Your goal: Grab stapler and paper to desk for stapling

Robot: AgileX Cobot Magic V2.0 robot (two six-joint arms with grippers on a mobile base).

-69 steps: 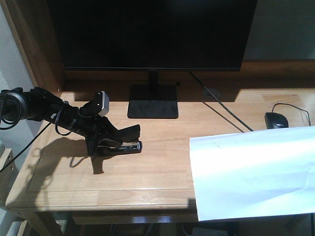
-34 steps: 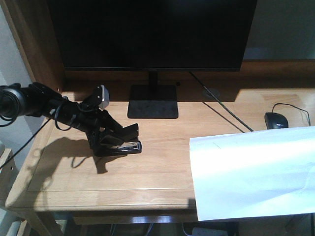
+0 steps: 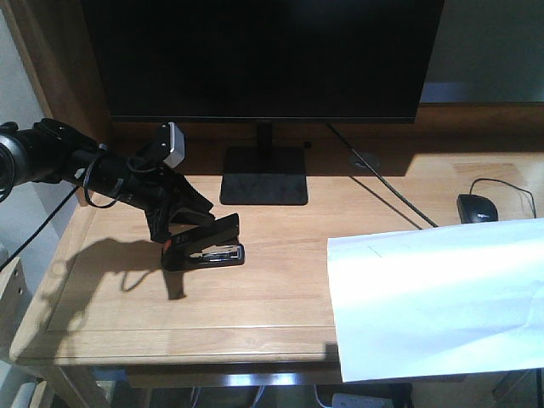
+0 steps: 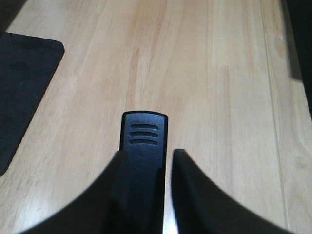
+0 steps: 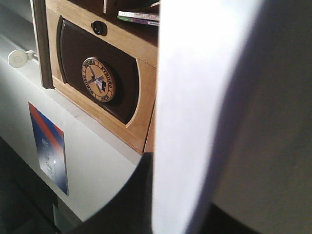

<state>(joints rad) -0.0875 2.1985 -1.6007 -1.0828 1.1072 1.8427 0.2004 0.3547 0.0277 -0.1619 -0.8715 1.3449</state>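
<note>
1. Sheet of plain white rectangular paper [image 3: 433, 297] is closest to the front camera. It covers the front right corner of the light-wood table [image 3: 255, 297] and sticks out past the front edge. Can't tell if it's lying flat or hovering.
2. Right gripper [image 5: 178, 217] only shows in its wrist view. The paper runs up from between its dark fingers, so I'd call it clenched on the sheet.
3. Further back and left, the small black stapler with the orange patch [image 3: 208, 249] sits on the table, mouth slightly open, well apart from the paper.
4. Left gripper [image 4: 147, 158] straddles the stapler's back end, but a sliver of wood shows between one finger and the stapler, so it looks released to me.
5. Behind that there's a black computer mouse [image 3: 477, 206] far right, and a big black monitor [image 3: 263, 59].
6. My read is the stapler's delivered and the paper is the step in hand. Next it needs a corner fed into the stapler's mouth, gently, since thin paper buckles.
</note>
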